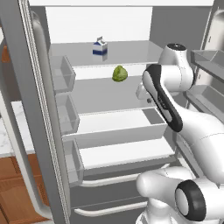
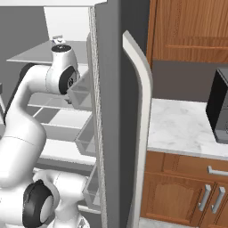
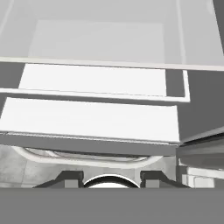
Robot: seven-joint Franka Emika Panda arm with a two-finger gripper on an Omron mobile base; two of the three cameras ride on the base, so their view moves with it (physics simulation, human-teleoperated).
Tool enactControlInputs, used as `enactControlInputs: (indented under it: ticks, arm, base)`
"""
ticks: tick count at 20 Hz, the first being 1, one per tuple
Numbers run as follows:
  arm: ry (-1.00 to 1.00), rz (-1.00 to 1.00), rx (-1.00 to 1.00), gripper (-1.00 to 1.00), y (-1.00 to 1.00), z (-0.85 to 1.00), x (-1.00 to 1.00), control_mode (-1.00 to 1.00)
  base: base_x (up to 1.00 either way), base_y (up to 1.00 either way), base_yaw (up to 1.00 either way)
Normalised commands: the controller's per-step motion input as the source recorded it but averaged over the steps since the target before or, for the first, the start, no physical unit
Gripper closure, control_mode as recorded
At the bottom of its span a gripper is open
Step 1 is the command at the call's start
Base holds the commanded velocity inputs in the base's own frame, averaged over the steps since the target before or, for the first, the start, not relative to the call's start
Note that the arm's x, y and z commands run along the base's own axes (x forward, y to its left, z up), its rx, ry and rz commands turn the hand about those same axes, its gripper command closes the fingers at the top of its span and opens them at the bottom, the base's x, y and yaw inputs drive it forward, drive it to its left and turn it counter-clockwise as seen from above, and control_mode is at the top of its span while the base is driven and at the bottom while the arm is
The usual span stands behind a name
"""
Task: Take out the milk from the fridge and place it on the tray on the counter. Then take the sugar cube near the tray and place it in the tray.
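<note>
The fridge [image 1: 109,127] stands open in front of me, its white shelves bare but for two things. The milk [image 1: 99,49], a small white carton with a blue band, stands upright around the middle of the top shelf. My gripper [image 3: 111,178] is open, its two dark fingertips [image 3: 70,177] apart with nothing between them, looking down over the lower shelves. In the left base view my hand [image 1: 142,91] hangs at the right end of the middle shelf, below and right of the milk and apart from it. The counter [image 2: 187,124] lies right of the fridge. The tray and the sugar cube are out of view.
A round green vegetable [image 1: 119,73] lies on the middle shelf, just left of my hand. Clear door bins [image 1: 62,73] line the left door. The right door's edge and bar handle [image 2: 140,111] stand between arm and counter. A dark appliance [image 2: 219,104] sits on the counter.
</note>
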Motion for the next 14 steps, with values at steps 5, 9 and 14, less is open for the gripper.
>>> enactControlInputs:
  ticks: [5,9,14]
  arm:
    - [-0.07,0.0,0.0,-1.0,0.0,0.0,-0.3,-1.0]
    - [-0.24,0.05,0.0,-1.0,0.07,0.0,-0.51,-1.0]
    - [-0.26,0.07,0.0,-1.0,0.16,0.29,-0.46,-1.0]
  base:
    - [0.0,0.0,0.0]
    - [0.0,0.0,0.0]
    - [0.0,0.0,0.0]
